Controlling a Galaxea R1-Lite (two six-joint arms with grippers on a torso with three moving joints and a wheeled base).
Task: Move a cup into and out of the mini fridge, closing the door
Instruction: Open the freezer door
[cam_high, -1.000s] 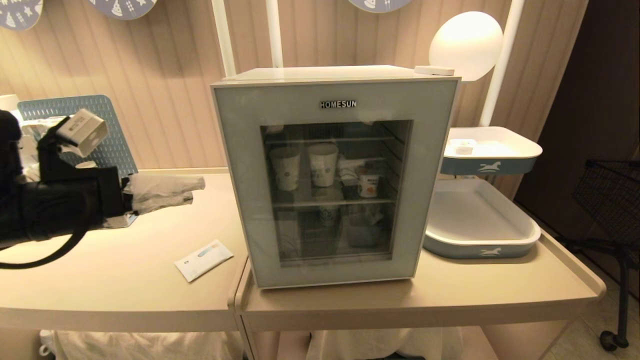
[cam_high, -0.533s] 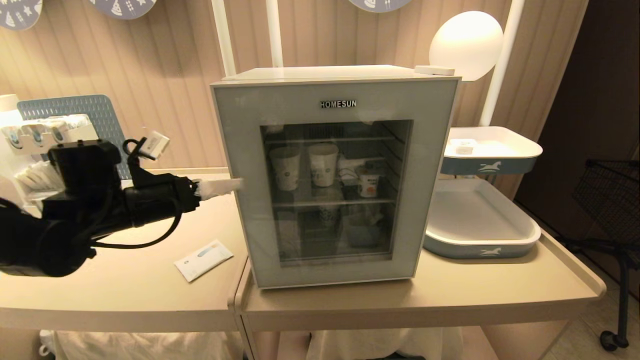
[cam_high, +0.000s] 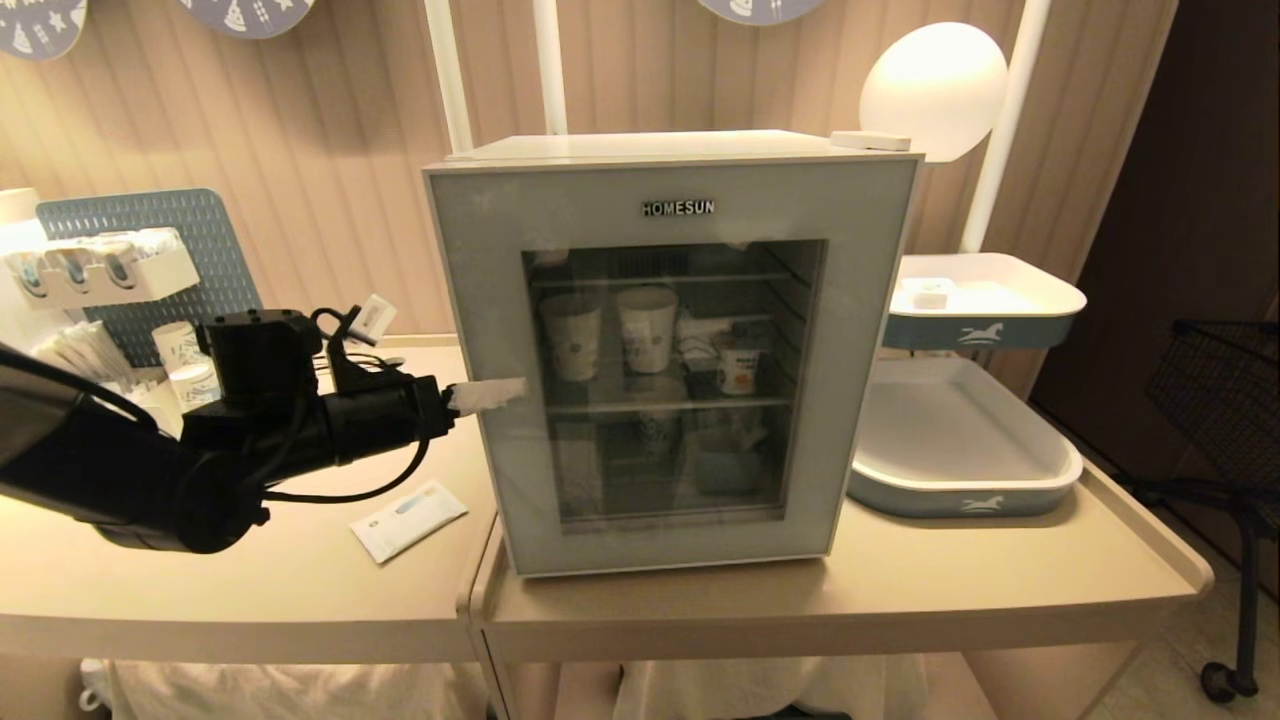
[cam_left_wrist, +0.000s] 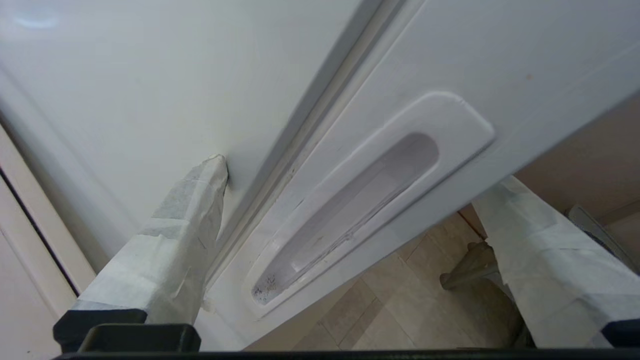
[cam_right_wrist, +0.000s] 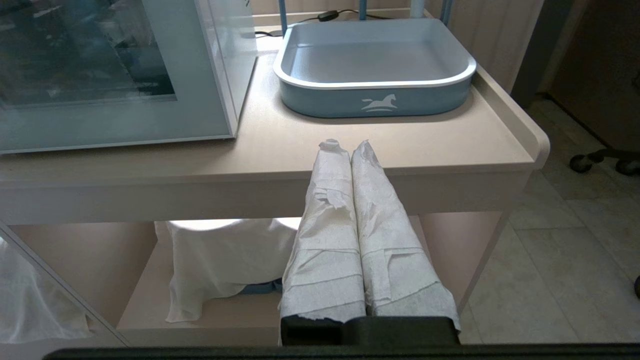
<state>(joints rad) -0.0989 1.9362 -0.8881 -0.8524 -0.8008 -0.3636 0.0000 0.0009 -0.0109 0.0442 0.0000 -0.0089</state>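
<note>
Head view shows the left gripper (cam_high: 495, 393) spread wide at the side of the closed door (cam_high: 668, 365), one finger each side of its edge, likely to pull it open. Past it, inside the mini fridge (cam_high: 680, 150), sits the cup (cam_high: 738, 369).

1. Left gripper (cam_high: 490, 395) swung in from well clear of the mini fridge (cam_high: 670, 350) to its left edge.
2. Now astride the door (cam_left_wrist: 400, 150) edge: one taped finger (cam_left_wrist: 200, 200) touching the fridge's side wall, the other in front of the door.
3. Pegboard rack (cam_high: 95, 265) and small cups (cam_high: 185, 360), earlier hidden behind the arm, uncovered.
</note>
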